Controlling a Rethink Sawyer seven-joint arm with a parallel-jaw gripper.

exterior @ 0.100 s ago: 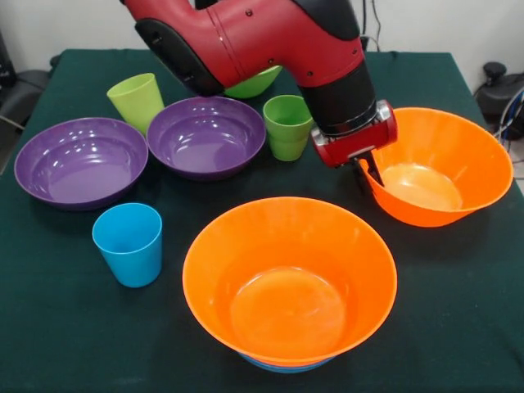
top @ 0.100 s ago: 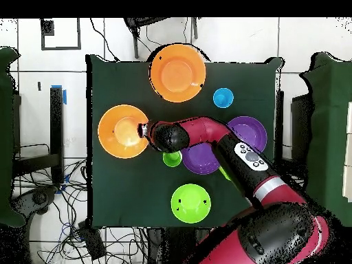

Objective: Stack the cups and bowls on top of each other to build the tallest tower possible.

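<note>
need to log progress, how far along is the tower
Barely started. Done: the near orange bowl sits on a blue bowl. In hand: the gripper is at the second orange bowl's rim. Left: both purple bowls, the green bowl and three cups stand apart.

gripper (exterior @ 0.100 s ago: 370, 170) set at the rim of orange bowl (exterior @ 0.100 s ago: 438, 166), table's right edge | second orange bowl (exterior @ 0.100 s ago: 290, 281) at near edge | sky blue cup (exterior @ 0.100 s ago: 128, 244) left of it

One camera sits low and close across the table (exterior @ 0.100 s ago: 49, 327); another looks straight down on the same table.
</note>
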